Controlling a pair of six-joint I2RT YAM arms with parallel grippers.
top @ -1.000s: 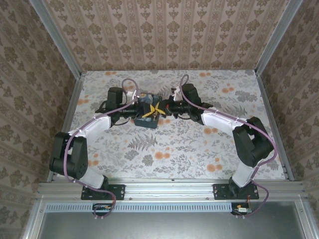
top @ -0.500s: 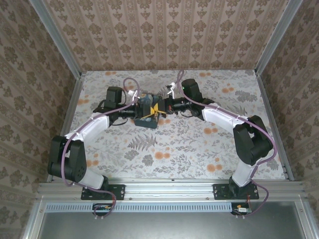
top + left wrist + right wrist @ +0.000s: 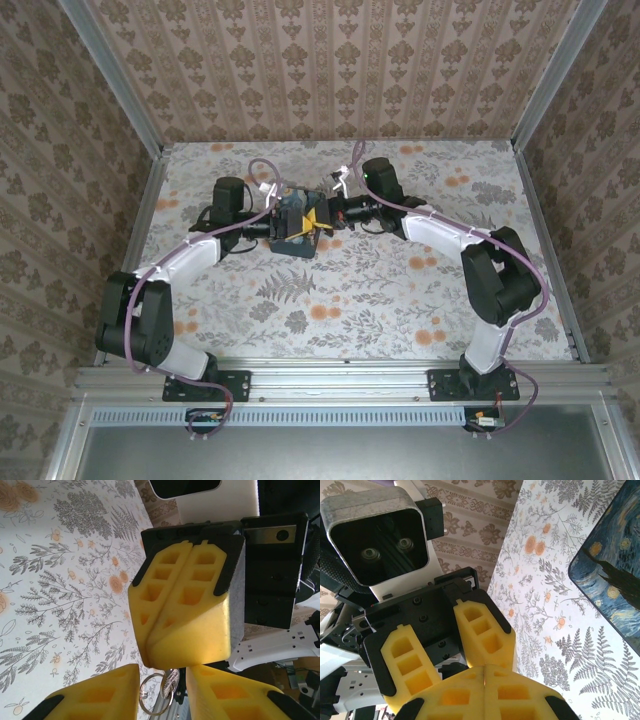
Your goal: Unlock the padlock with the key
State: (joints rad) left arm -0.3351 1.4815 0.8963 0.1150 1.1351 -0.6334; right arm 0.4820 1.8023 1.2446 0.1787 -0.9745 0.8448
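Over the blue painted mat (image 3: 292, 243), my two grippers meet tip to tip. My right gripper (image 3: 170, 660) is shut, its yellow fingers pressed flat together. The key's silver head (image 3: 171, 682) and its key ring (image 3: 140, 698) hang right at those tips. My left gripper (image 3: 162, 672) has its pads (image 3: 480, 625) a short way apart around the key's head and ring. In the top view the left gripper (image 3: 298, 222) and right gripper (image 3: 316, 217) touch. The right gripper (image 3: 485, 669) fills the low part of its wrist view.
The mat (image 3: 615, 590) lies on the floral table (image 3: 330, 290). Patterned walls close in the far side and both flanks. Both arms' cables loop above the wrists near the middle.
Both grippers have risen slightly while staying together. The right elbow has swung inward. The left jaws have stayed about as far apart.
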